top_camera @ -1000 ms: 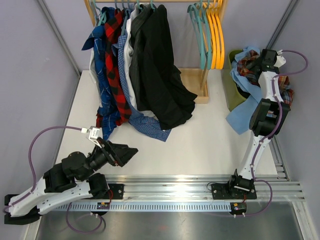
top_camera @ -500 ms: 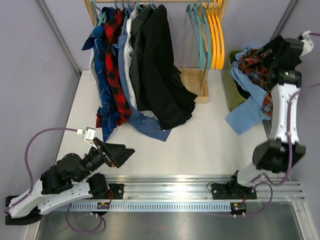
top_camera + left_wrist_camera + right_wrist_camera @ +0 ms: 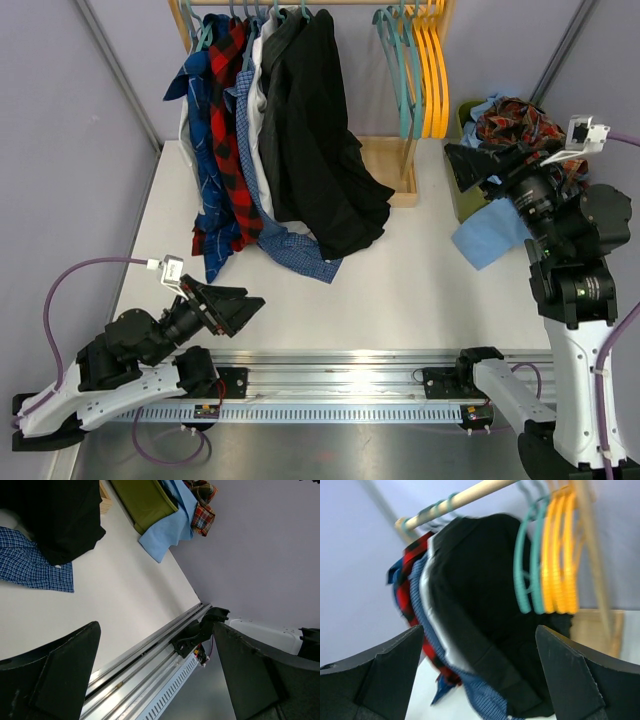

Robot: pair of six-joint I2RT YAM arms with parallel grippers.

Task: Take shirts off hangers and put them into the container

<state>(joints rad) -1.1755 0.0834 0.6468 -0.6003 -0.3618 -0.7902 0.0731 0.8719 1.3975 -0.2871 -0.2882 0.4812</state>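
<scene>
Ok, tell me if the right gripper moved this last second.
Yes. The right gripper came from over the container, leftward and nearer, to its left rim.

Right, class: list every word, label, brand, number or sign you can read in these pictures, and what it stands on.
Nothing here can be read as text.
On the left rail sticker, by the left arm's base: too small to read.
On the right rail sticker, by the right arm's base: too small to read.
On the hanging shirts, teal hangers and olive-green bin: no print visible.
</scene>
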